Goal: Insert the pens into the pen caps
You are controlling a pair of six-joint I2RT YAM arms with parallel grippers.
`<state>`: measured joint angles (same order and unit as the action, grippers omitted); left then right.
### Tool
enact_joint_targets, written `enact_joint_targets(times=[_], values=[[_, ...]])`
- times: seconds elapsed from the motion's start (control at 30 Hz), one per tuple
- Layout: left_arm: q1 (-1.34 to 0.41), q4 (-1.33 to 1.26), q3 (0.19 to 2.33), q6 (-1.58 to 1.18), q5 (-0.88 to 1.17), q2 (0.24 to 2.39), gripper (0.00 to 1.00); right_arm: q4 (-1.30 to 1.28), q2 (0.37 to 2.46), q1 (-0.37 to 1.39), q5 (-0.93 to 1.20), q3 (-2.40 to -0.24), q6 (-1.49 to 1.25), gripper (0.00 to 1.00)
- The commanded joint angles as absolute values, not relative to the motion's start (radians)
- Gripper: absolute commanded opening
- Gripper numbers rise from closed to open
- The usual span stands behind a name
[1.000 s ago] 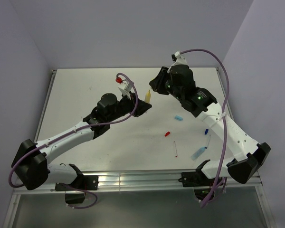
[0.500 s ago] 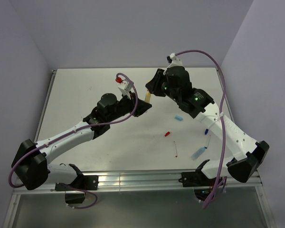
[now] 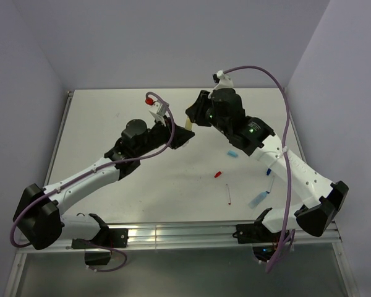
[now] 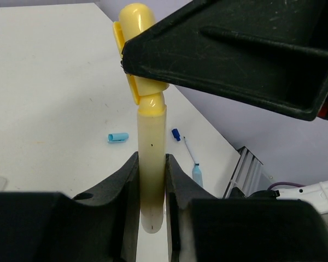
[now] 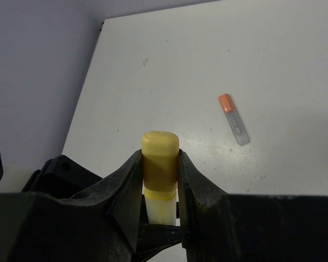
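Item 1: my left gripper (image 4: pixel 151 164), jaws narrow, clamped on the chunky pale yellowish plastic marker body (image 4: pixel 151 123), held off the white tabletop (image 3: pixel 167 185).

Item 2: my right gripper (image 5: pixel 160 161), jaws narrow, pinching the rounded yellow plastic cap (image 5: pixel 160 143). The cap sits on the marker's upper end, with a short neck showing between cap and barrel.

Item 3, lying on the table:
- white marker with orange cap (image 5: pixel 233 118)
- light blue cap (image 3: pixel 232 153)
- small red cap (image 3: pixel 218 174)
- thin red pen (image 3: pixel 228 194)
- light blue marker (image 3: pixel 258 199)
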<state>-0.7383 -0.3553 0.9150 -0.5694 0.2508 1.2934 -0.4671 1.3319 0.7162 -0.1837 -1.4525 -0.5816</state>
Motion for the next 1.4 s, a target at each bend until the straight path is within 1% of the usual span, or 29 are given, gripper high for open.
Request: enact_joint_targets(times=[0.0,0.23,0.37,0.6,0.9,1.37], values=[[-0.706,-0.448,0.945,-0.594,0.25,1.25,0.0,-0.453,1.342,0.745,-0.201,-1.451,-0.565,0.0],[-0.678,-0.494,0.936,-0.635,0.281,1.23,0.0,-0.445,1.365,0.842,-0.265,-1.454,-0.563,0.0],[-0.669,-0.521,0.922,-0.649,0.281,1.198,0.0,-0.417,1.348,0.868,-0.288,-1.433,-0.574,0.0],[-0.66,-0.534,0.908,-0.623,0.311,1.157,0.0,-0.428,1.364,0.905,-0.265,-1.43,-0.554,0.0],[-0.649,-0.574,0.882,-0.597,0.339,1.103,0.0,-0.394,1.312,0.96,-0.267,-1.355,-0.561,0.0],[-0.644,-0.528,0.919,-0.526,0.334,1.025,0.0,-0.42,1.269,1.136,-0.423,-1.286,-0.601,0.0]])
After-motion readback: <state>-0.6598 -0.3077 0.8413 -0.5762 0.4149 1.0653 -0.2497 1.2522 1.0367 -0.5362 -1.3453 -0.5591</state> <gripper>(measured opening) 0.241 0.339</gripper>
